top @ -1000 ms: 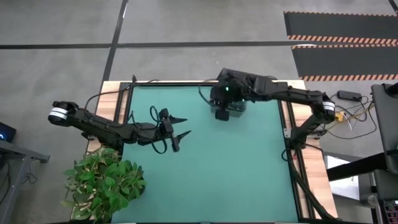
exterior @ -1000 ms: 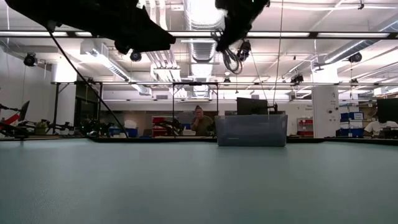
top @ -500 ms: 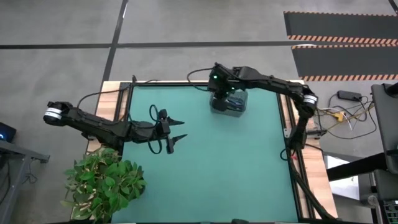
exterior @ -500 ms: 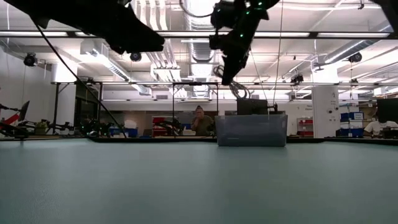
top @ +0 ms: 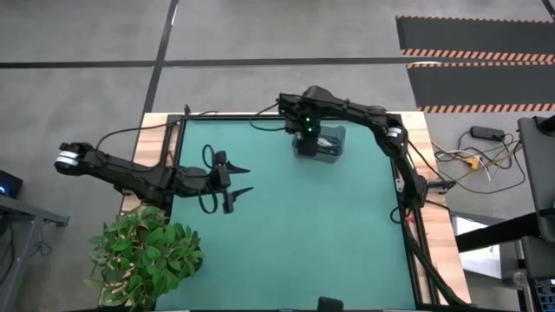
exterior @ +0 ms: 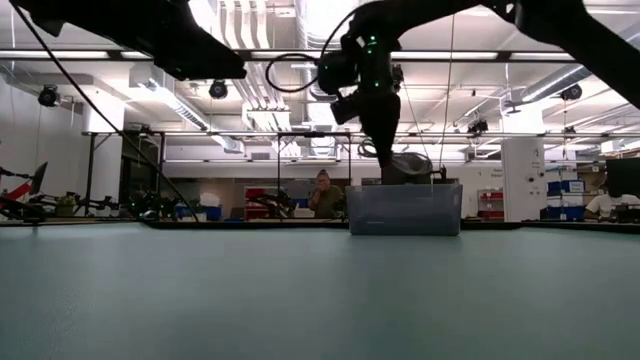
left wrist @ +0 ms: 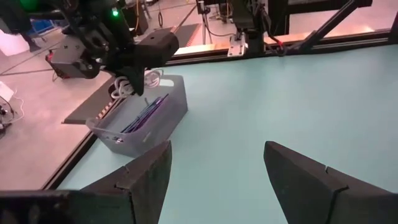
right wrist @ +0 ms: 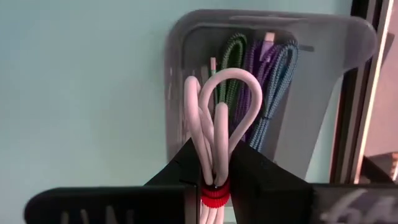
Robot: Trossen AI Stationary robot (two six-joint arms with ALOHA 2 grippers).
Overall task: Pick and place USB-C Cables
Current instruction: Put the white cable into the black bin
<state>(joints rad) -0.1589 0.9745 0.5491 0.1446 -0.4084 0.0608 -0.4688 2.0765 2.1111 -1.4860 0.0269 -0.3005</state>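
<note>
The right pincer hangs just above the grey bin, pinching the white cable by its bundle, close to the red band. The white loops stand up between the fingers, directly over the bin's opening. Inside the bin lie a green cable, a purple cable and a blue cable, side by side along the bin's length.

The white bundle looks light and soft, its loops springy rather than stiff. The banded waist is the sensible place to hold it, since there the strands are gathered and cannot splay. On release I would expect it to drop limply and perhaps catch on the bin's rim if it falls off-centre.

The left pincer waits well away from the bin, over bare green table, its fingers spread wide and holding nothing.

From table height the bin's translucent wall blurs its contents, and from above the right arm covers much of the bin. The plug ends of the white cable are hidden below the fingers, so I cannot tell how far they hang.
</note>
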